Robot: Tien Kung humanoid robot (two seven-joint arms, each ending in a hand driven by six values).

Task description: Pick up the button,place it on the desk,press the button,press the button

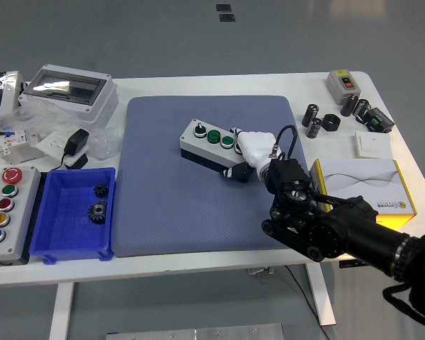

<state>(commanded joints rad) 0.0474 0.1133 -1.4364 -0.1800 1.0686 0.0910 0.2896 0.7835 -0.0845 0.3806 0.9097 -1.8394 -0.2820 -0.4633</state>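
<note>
Your right hand (246,152) sits at the right end of the button box (211,144) on the blue mat (170,198), fingers curled against its end, though whether they grip is unclear; likely steadying it for pressing.

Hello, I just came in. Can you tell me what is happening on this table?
The robot's right hand rests at the right end of a small button box that lies on the blue mat in the middle of the white table. The box carries a black knob and two green buttons. Whether a finger is pressing one cannot be seen. The left arm is out of view.
</note>
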